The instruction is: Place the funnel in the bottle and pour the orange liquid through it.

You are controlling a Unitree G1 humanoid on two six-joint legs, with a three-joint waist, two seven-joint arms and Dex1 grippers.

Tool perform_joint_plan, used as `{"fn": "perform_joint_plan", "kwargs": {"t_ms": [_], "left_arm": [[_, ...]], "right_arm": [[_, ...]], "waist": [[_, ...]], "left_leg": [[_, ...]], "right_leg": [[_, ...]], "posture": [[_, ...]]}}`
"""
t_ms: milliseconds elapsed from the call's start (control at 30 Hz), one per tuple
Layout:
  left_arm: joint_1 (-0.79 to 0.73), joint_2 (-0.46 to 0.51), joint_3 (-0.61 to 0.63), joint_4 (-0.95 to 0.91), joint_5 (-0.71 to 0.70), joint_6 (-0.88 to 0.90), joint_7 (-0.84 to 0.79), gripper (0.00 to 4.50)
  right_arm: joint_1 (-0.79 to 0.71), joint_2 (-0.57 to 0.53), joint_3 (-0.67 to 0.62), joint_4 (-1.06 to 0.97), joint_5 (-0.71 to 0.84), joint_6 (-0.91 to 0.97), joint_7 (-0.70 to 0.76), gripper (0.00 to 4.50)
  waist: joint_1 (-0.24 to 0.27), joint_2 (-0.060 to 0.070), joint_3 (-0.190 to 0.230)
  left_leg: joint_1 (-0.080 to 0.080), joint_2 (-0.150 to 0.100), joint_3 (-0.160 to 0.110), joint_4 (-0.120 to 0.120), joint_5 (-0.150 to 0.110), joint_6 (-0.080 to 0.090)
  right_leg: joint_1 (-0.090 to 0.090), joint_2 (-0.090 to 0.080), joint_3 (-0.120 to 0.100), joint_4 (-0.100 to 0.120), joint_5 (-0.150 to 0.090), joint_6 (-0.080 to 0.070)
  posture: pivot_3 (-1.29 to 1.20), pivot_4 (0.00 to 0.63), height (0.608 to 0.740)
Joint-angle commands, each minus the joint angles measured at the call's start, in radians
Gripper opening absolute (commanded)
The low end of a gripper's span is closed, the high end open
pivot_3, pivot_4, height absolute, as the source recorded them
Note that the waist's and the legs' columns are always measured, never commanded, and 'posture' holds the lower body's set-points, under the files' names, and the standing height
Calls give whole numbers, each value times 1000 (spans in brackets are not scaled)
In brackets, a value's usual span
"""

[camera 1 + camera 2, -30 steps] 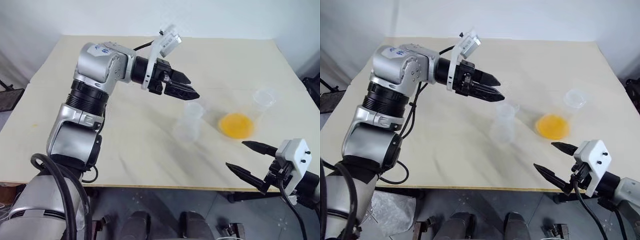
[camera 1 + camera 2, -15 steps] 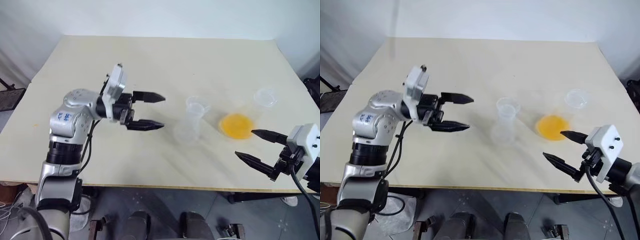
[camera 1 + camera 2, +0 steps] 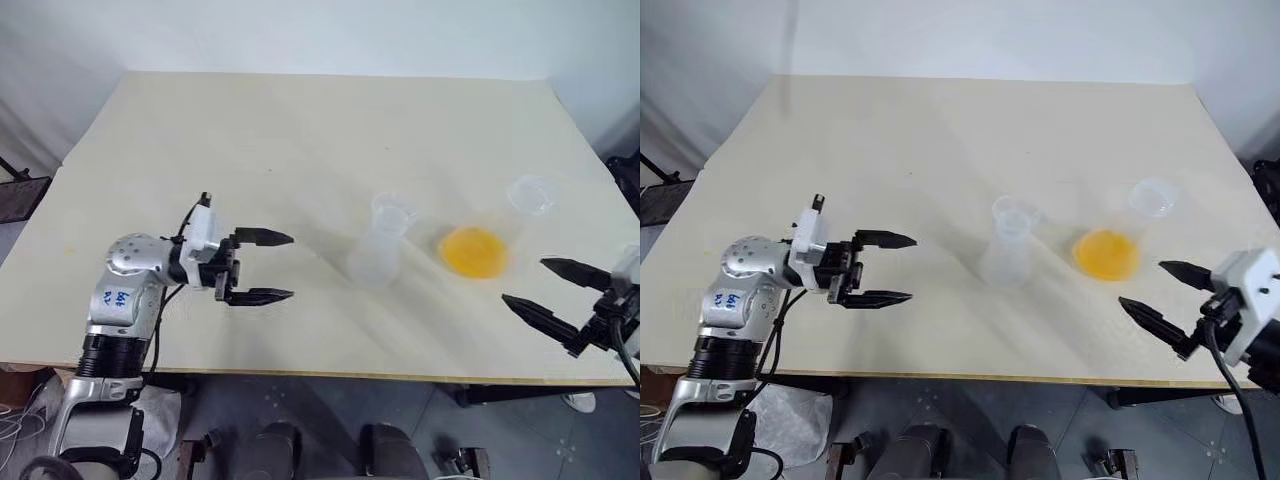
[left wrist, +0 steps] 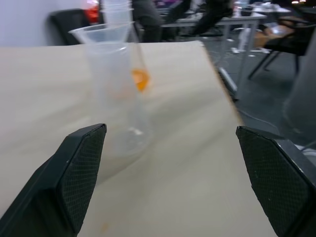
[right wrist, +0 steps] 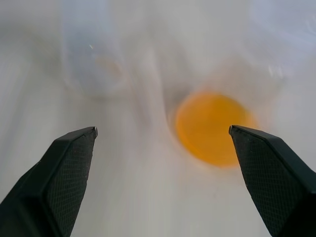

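You have two clear flasks on the table (image 3: 200, 130), and one funnel. The empty bottle (image 3: 380, 252) stands upright near the middle of the table, toward your right side, with the funnel in its neck. The second flask (image 3: 487, 240) sits just to the right of it, apart from it, and holds the orange liquid (image 3: 472, 251) as a shallow layer across its flat base. There is one patch of orange only, all of it inside that flask. The funnel (image 3: 529, 194) shows as a small clear cone in the top of the empty bottle.

You have two grippers in sight, and neither holds anything. Your left gripper (image 3: 281, 266) hangs over the left half of the table, pointing across toward the bottle, its two black fingers spread wide and well apart from the bottle. In the left wrist view the bottle (image 4: 116, 94) stands between the two fingers but farther off, with a spot of orange seen behind it.

Your right gripper (image 3: 545, 289) hovers at the table's near right edge, fingers wide, pointing toward the orange flask and short of it. In the right wrist view the orange liquid (image 5: 213, 128) lies ahead between the spread fingers.
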Motion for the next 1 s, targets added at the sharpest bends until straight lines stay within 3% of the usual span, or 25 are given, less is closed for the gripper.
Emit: {"fn": "perform_joint_plan", "kwargs": {"t_ms": [33,200,500,1000], "left_arm": [[-26,-6,46,66,-3,-93,9,4478],[-67,-11,37,132,-4,-154,-16,4478],[-133,-65,16,192,1,-204,-16,4478],[-104,-46,14,96,-9,-131,19,4478]], "right_arm": [[33,37,-85,-69,15,-2,-40,4500],[8,69,-69,-87,3,-6,-116,4500],[-216,97,120,46,-95,-39,-246,4500],[-563,114,334,394,-214,-197,-226,4500]], "waist": [[-1,0,0],[-3,0,0],[-5,1,0],[-18,1,-1]], "left_leg": [[0,0,0,0,0,0],[0,0,0,0,0,0],[1,0,1,0,0,0],[1,0,0,-1,0,0]], "right_leg": [[0,0,0,0,0,0],[0,1,0,0,0,0],[0,0,0,1,0,0],[-1,0,0,1,0,0]], "posture": [[0,150,740],[0,150,740],[0,150,740],[0,150,740]]}}
